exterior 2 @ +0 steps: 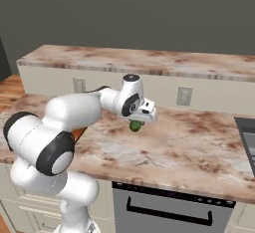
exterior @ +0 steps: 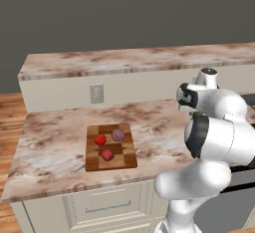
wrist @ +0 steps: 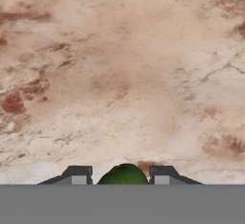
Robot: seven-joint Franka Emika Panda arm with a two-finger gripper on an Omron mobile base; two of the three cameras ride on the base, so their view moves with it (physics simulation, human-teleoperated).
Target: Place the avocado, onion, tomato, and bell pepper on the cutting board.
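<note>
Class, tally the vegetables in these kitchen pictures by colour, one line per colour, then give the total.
Red: 2, the tomato and the bell pepper, both on the cutting board.
Purple-pink: 1, the onion, on the board.
Dark green: 1, the avocado, held in the jaws above the counter.
Total: 4

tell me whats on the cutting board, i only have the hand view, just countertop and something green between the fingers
Observer: Three vegetables sit on the cutting board: the tomato, the onion and the bell pepper.
Operator: is that green thing the avocado
Observer: Yes, the right base view shows the avocado as a small green oval under the gripper, which is shut on it.
Operator: is it lifted or on the counter
Observer: It appears lifted just above the marble countertop.
</note>
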